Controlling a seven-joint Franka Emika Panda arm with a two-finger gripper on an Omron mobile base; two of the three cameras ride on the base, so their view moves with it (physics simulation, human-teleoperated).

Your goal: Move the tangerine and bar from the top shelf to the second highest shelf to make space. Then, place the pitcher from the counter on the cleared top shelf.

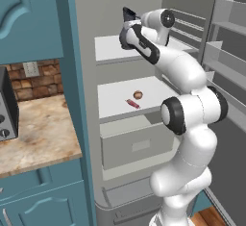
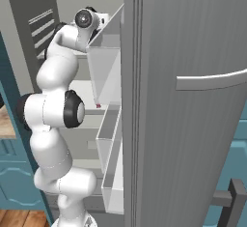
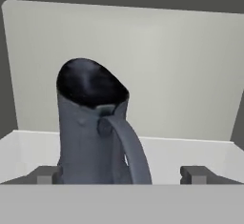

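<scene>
While my hand sits up at the fridge: the lines below give my reading of the scene.

Gripper (image 3: 122,173): my two finger tips stand wide apart at the bottom of the hand view, one on each side of the jug, clasping nothing.

Pitcher (image 3: 90,123): left of centre in the hand view, upright on the white board between my fingers, with its dark mouth toward the top and its loop handle curving toward the camera.

Top shelf (image 1: 108,47): upper middle of the left base view, with my hand at its right end. The jug looks to be standing on it, as far as I can judge.

Tangerine (image 1: 138,94): centre of the left base view, on the second highest shelf (image 1: 115,100).

Bar (image 1: 132,104): just beside the tangerine, lower left of it, on the same board.

Counter (image 1: 33,133): left of the left base view.

Handling: I judge the jug stiff, smooth and likely slippery, top-heavy at the narrow neck. A hold across the body below the spout seems safest; the thin handle looks weak for pinching.

Progress: all three items appear placed.
</scene>
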